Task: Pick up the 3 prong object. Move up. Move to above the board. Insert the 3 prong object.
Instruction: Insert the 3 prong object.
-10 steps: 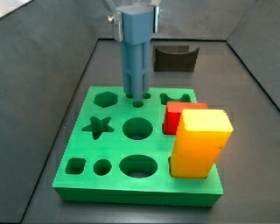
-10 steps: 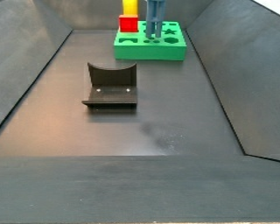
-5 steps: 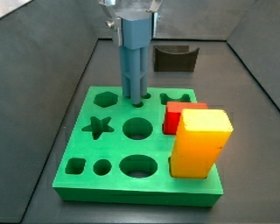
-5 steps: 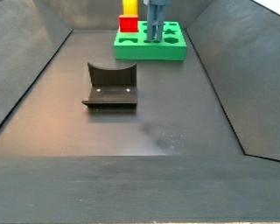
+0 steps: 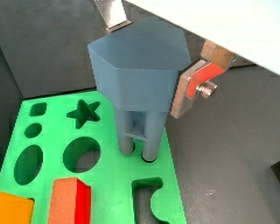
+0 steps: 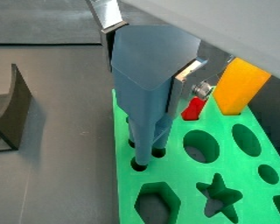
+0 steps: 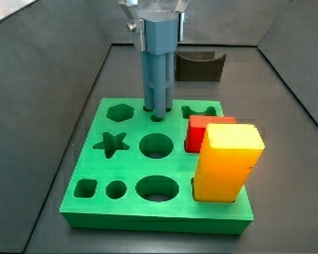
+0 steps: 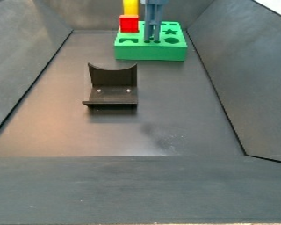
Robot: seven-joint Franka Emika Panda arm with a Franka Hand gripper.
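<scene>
I see the 3 prong object (image 7: 156,67) upright over the board (image 7: 122,174), its legs reaching down into small round holes near the far edge. My hand (image 5: 150,54) is clamped on its head. A yellow block (image 7: 227,159) stands on the board's corner.

The tool (image 7: 158,12) hangs at the top centre of the side view, clamped on the tall blue plastic 3 prong object (image 7: 156,64), whose legs reach the small holes of the flat green board (image 7: 122,203). At lower right a tall yellow block (image 7: 229,161) and a red block (image 7: 199,132) block that side. The board's left half lies open. The dark grey fixture (image 8: 111,85) stands well apart on the dark surface (image 8: 154,132).
</scene>
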